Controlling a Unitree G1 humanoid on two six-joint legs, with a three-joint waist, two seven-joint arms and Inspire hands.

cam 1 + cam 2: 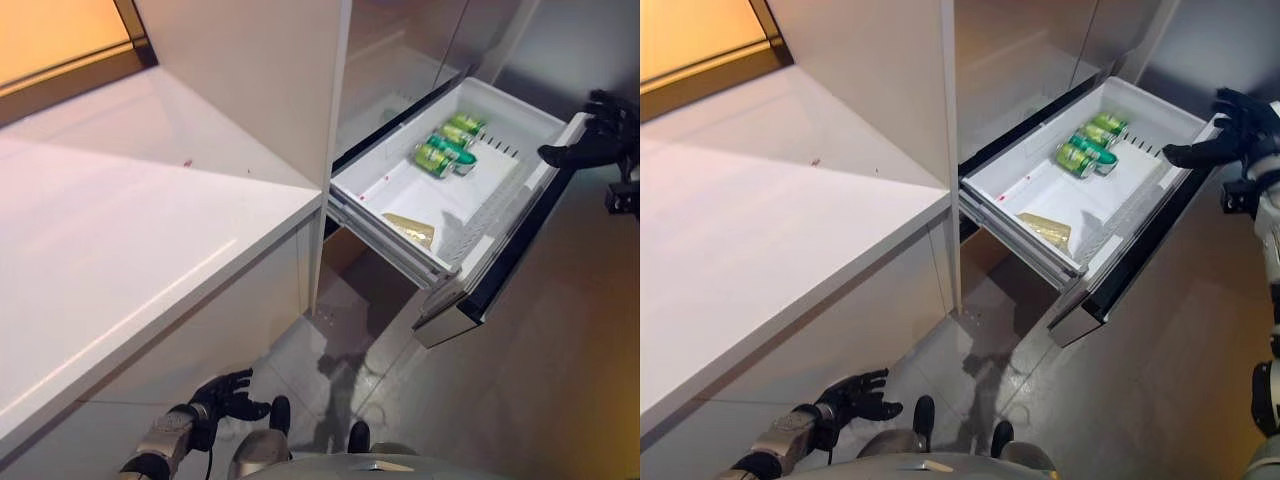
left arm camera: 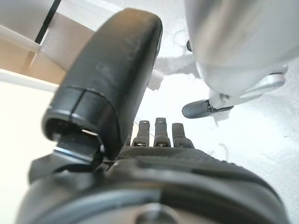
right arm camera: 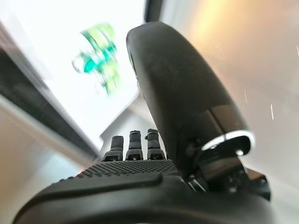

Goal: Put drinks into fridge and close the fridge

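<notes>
The fridge's white drawer [image 1: 395,190] stands pulled out at the upper right, with green cans [image 1: 448,145] lying side by side at its far end; they also show in the right wrist view [image 3: 99,56]. My right hand [image 1: 1230,135] is open and empty, its thumb reaching to the drawer's outer front edge. My left hand [image 1: 225,393] hangs low by the floor at the lower left, open and empty, fingers relaxed.
A white counter [image 1: 130,240] fills the left, with a tall white panel [image 1: 270,80] between it and the fridge. A flat tan packet [image 1: 412,230] lies in the drawer's near part. Grey floor [image 1: 560,350] spreads under the drawer and to its right.
</notes>
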